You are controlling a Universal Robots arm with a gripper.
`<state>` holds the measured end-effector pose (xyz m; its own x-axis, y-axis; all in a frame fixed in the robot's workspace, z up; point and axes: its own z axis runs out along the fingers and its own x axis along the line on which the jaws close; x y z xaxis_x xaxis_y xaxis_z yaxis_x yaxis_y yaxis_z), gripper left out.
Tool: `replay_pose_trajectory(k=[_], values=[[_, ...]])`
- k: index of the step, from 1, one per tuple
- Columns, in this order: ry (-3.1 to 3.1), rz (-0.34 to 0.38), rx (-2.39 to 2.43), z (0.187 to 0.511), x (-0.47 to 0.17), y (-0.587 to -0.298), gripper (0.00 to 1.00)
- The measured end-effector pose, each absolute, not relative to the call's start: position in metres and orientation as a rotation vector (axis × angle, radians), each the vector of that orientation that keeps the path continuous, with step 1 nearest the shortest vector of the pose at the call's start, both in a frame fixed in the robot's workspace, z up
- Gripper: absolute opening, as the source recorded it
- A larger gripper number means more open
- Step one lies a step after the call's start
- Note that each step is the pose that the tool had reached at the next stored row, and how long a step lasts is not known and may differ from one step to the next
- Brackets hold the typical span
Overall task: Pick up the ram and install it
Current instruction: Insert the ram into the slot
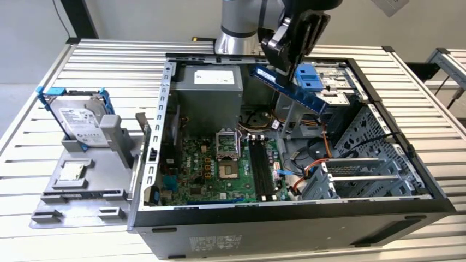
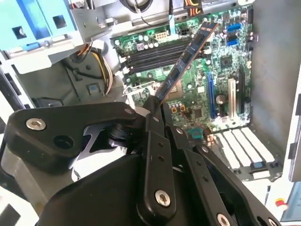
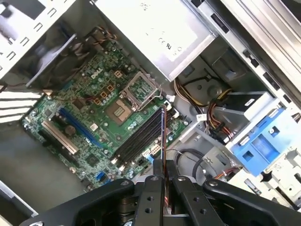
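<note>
Gripped the ram (image 1: pixel 307 100) near its middle in the hand (image 1: pixel 289 68), closed hard on the board's two flat faces, with most of the blue stick jutting free beyond the fingertips. Held it high above the black memory slots (image 1: pixel 262 164), well apart from them and nowhere touching, within the outline of the open computer case (image 1: pixel 291 214) set on the slatted worktop (image 1: pixel 109 54). In the exterior view, carried tilted, right end sloping down away from the slots rather than level with them. In the second wrist view, seen reaching out from the hand (image 2: pixel 157 104) as a blue strip, the ram (image 2: pixel 186 59), crossing over the slots (image 2: pixel 153 52) at an angle to their run. In the first wrist view, caught edge-on as a thin line, the ram (image 3: pixel 163 134), rising from the hand (image 3: pixel 163 172) beside the slots (image 3: pixel 138 139); hard to judge from there whether lined up with them. Judged the picking up finished. Judged the installing not yet done: found no stick seated in any slot, and no contact made with the slots below.
</note>
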<state>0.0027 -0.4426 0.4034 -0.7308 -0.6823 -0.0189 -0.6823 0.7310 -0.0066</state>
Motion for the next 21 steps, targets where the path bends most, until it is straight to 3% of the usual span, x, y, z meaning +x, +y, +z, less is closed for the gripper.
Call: replay_pose_trajectory(k=[21], values=[[3.067,-0.005,-0.584,0.4031,0.0027,-0.4426,0.0]])
